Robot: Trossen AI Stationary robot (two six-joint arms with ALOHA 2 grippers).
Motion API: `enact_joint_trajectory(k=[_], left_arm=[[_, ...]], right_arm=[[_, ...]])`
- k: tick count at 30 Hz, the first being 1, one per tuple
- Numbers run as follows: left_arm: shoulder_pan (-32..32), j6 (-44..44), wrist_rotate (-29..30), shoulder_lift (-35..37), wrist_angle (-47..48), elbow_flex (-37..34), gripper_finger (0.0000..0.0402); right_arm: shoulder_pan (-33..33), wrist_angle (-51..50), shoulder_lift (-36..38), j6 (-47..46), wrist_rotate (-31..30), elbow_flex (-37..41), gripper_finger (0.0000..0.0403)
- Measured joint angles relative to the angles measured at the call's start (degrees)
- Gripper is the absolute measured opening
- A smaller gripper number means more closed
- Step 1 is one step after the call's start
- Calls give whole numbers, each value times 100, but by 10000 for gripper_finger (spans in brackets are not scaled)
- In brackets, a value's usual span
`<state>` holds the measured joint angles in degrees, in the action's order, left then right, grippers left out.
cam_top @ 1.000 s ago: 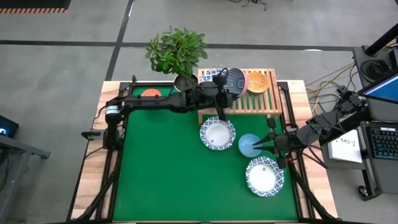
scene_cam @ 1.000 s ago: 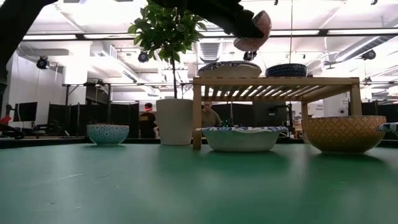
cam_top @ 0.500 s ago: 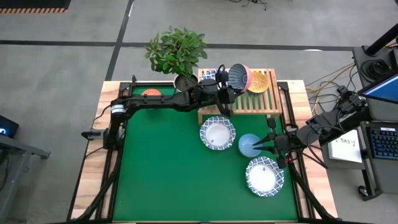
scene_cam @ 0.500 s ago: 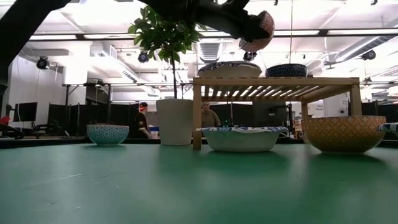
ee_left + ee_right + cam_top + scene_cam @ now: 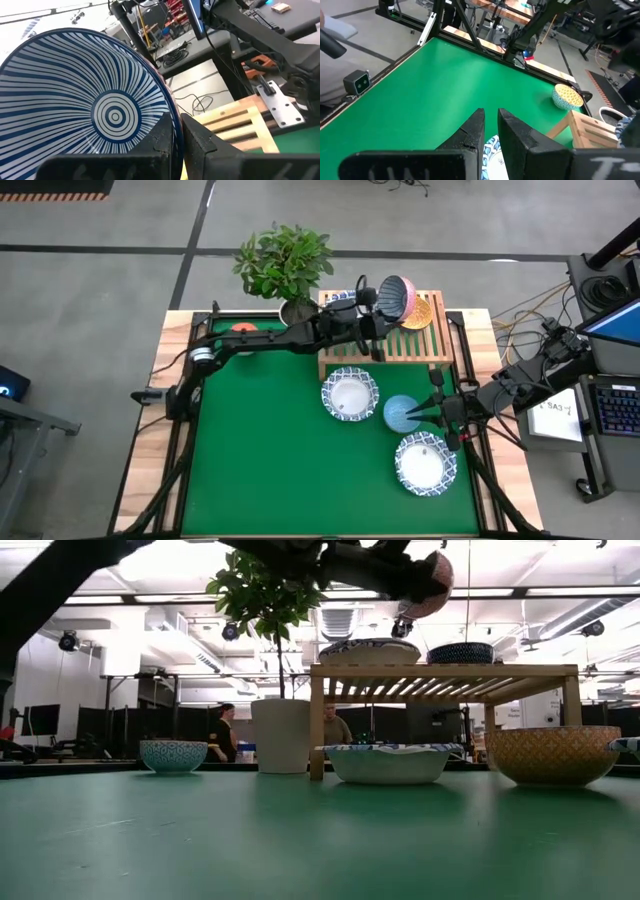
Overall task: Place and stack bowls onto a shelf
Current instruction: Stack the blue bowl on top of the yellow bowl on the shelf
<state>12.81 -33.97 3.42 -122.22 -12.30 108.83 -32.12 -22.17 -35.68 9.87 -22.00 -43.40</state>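
Note:
My left gripper [image 5: 378,315] is shut on a dark-blue striped bowl [image 5: 398,297], pink outside, held in the air above the pale wooden shelf [image 5: 385,345]. On the slats sit a white blue-rimmed bowl [image 5: 338,300] and a yellow-orange bowl [image 5: 418,313]. My right gripper [image 5: 420,416] hangs high over the right side of the light blue bowl [image 5: 398,412], its fingers a narrow gap apart. Two more white blue-rimmed bowls [image 5: 350,393] [image 5: 425,463] rest on the green mat, and an orange-red bowl [image 5: 242,330] sits at the far left. My left gripper pinches the striped bowl's rim [image 5: 172,117], one finger [image 5: 162,137] on the inside and one [image 5: 200,140] on the outside. The bowl is lifted clear above the shelf [image 5: 430,580] and tipped almost on edge, its hollow facing the wrist. My right gripper: a strip of blue-and-white bowl [image 5: 490,147] shows between its fingers; whether they touch it, I cannot tell.
A leafy plant in a white pot [image 5: 285,265] stands just left of the shelf, close to my left arm. Black frame rails run along the table's left and right sides. People move in the room behind [image 5: 222,730]. Bare green mat [image 5: 260,450] lies at the near left.
My left gripper carried the striped bowl toward the table's right and far edge, over the shelf, and a little higher. The bowl tipped further onto its edge. My right arm stayed still.

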Motion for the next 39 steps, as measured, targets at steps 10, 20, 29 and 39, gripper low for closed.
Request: enact_joint_trajectory(k=[10,20,29,39], left_arm=[[93,-3,-122,-1450,1999,2608,4],[161,-10,-116,-1449,1635,2180,5],[161,-3,-107,-1449,1660,2190,43],[163,43,-105,-1449,1675,2190,52]], right_arm=[[-2,-173,0,-246,17,4,43],[0,-133,-15,-304,145,63,43],[0,-129,-39,-400,146,63,43],[0,-127,-39,-423,145,63,43]])
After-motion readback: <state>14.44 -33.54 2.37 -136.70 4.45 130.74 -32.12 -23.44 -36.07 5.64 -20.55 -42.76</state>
